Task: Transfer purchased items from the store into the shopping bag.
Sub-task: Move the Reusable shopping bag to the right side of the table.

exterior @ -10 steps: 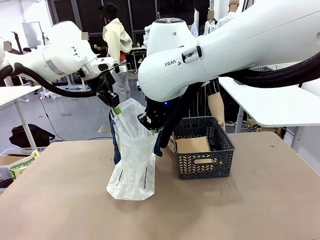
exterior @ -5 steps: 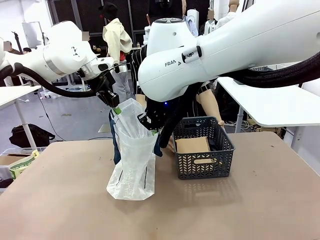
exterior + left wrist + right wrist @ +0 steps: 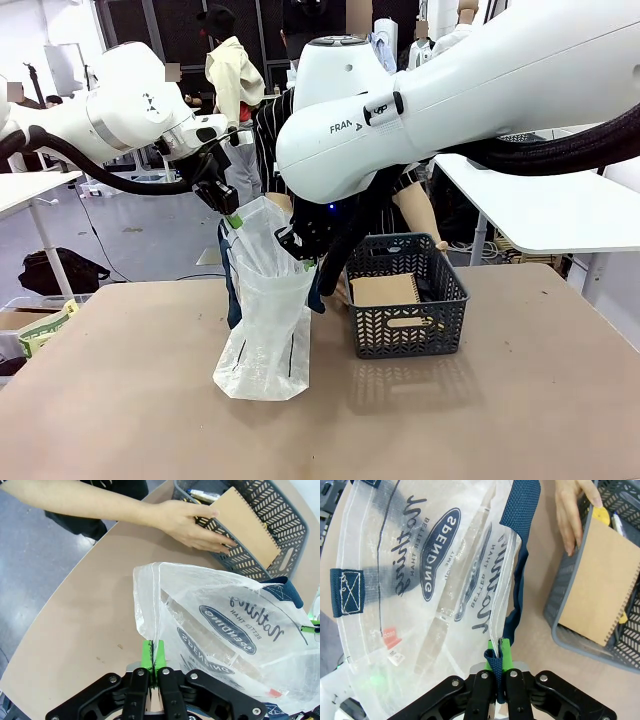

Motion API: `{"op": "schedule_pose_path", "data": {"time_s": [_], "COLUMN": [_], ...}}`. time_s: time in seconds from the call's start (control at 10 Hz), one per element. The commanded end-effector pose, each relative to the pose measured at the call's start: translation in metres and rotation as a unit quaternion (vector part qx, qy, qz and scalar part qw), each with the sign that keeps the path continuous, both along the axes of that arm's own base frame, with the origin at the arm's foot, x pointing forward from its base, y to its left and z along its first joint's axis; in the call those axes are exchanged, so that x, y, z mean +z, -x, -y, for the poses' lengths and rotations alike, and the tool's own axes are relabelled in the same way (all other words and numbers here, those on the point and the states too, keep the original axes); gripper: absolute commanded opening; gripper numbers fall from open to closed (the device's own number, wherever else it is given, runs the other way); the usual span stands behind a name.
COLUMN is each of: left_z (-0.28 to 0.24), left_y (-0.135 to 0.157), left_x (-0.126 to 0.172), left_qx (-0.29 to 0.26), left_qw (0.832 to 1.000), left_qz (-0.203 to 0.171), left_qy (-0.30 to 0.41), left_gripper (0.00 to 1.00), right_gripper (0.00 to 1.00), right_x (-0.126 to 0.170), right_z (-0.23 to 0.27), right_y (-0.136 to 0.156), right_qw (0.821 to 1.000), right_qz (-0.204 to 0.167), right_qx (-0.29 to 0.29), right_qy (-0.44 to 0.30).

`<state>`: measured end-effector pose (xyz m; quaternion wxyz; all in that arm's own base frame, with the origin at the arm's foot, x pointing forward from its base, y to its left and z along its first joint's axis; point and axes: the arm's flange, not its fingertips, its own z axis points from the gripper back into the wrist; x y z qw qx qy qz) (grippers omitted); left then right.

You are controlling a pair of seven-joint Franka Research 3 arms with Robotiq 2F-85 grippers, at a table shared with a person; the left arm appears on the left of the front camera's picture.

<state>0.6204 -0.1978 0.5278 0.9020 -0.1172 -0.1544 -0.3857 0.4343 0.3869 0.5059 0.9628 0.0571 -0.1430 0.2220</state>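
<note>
The shopping bag (image 3: 265,320) stands on the table, translucent white with navy handles (image 3: 524,510), held open at its top by both grippers. My left gripper (image 3: 232,218) is shut on the bag's rim (image 3: 150,630), its green pads (image 3: 147,655) pressed together. My right gripper (image 3: 303,258) is shut on the opposite rim by a navy handle (image 3: 495,665). Right of the bag sits the store, a dark grey lattice basket (image 3: 405,330). A person's hand (image 3: 195,522) rests on the basket's rim beside a brown spiral notebook (image 3: 250,525) leaning in it. A yellow item (image 3: 601,514) shows deeper inside.
The person in a striped top (image 3: 268,115) stands behind the right arm at the table's far side. White side tables (image 3: 560,210) flank the area. The brown tabletop (image 3: 480,420) in front of bag and basket is bare.
The person has leaned in from the far side toward the basket. Both arms and the bag have stayed still.
</note>
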Motion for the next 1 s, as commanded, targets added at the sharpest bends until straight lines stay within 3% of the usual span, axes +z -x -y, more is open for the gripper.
{"op": "schedule_pose_path", "data": {"time_s": [0.0,0.9], "left_z": [-0.0034,-0.0034], "left_y": [0.0047,0.0047], "left_x": [-0.0005,-0.0005], "left_qx": [0.004,0.004], "left_qw": [1.000,1.000], "left_qz": [0.004,0.004], "left_qy": [-0.001,-0.001], "left_gripper": [0.00,0.00], "right_gripper": [0.00,0.00], "right_x": [0.0015,0.0015], "right_z": [0.0005,0.0005], "right_y": [0.0011,0.0011], "right_qw": [1.000,1.000], "right_qz": [0.000,0.000], "right_qx": [-0.001,-0.001], "right_qy": [-0.001,-0.001]}}
